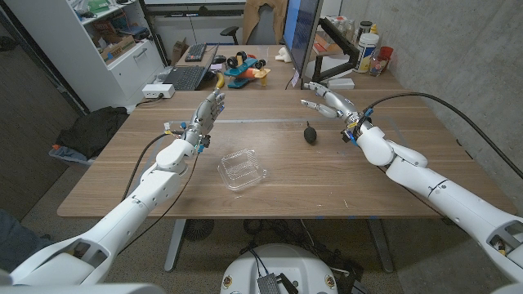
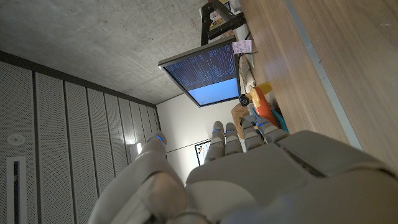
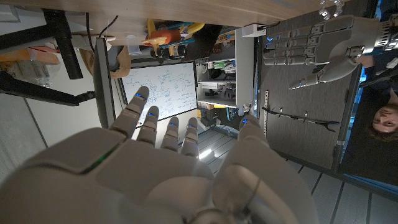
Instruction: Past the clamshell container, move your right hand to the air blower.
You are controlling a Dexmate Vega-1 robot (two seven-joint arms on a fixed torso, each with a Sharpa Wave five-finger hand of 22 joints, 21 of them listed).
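Black air blower (image 1: 310,133) lies just beside the empty right hand (image 1: 327,104).

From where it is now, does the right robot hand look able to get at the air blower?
Probably yes. The right robot hand hangs open just beyond the blower, with bare table between them. The clamshell lies nearer the robot and off to its left, out of that path.

Pretty even, bright indoor light, soft shadows on the table (image 1: 270,204). Head view bends at the edges; wrist views blur up close, monitor (image 2: 205,78) glows.
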